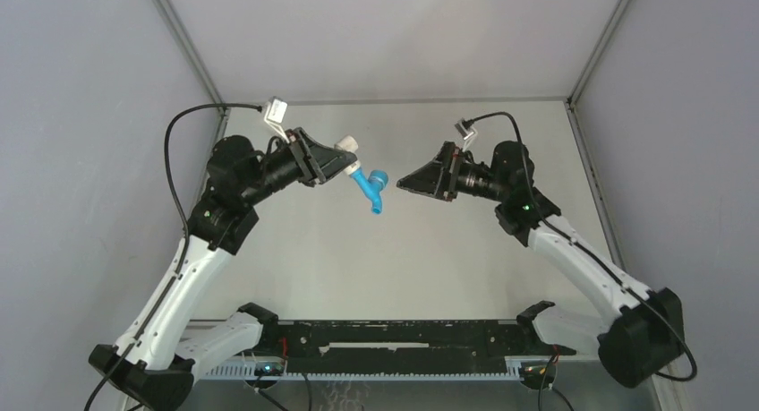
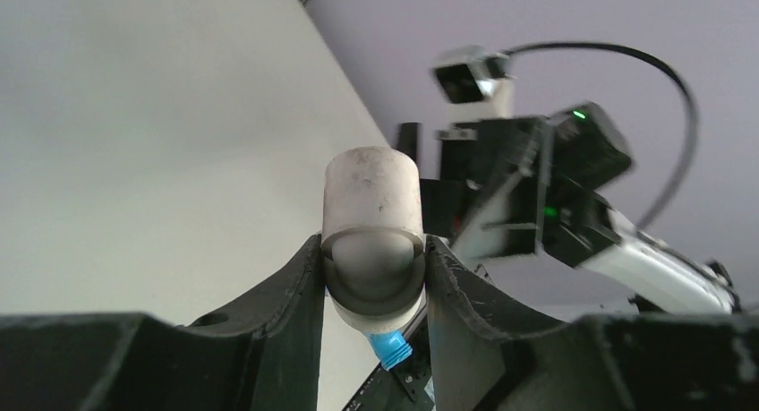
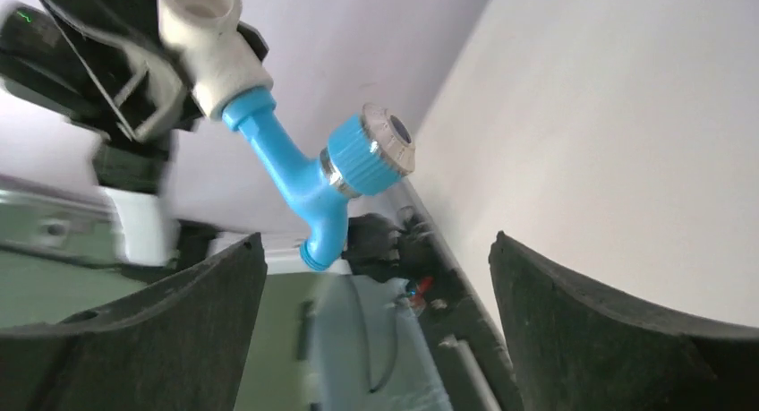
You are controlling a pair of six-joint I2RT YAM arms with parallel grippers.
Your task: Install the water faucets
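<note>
My left gripper (image 1: pixel 343 163) is shut on a white elbow fitting (image 1: pixel 347 152), held in the air above the table. The bright-blue water faucet (image 1: pixel 370 189) is joined to the fitting's lower end and hangs down to the right. In the left wrist view the fitting (image 2: pixel 372 232) sits clamped between the fingers, with the faucet's blue threaded end (image 2: pixel 390 346) showing just below it. My right gripper (image 1: pixel 403 183) is open and empty, just right of the faucet and not touching it. In the right wrist view the faucet (image 3: pixel 318 174) and the fitting (image 3: pixel 210 39) hang beyond the spread fingers.
The grey table (image 1: pixel 430 250) lies between grey walls. A black rail (image 1: pixel 394 339) runs along the near edge between the arm bases.
</note>
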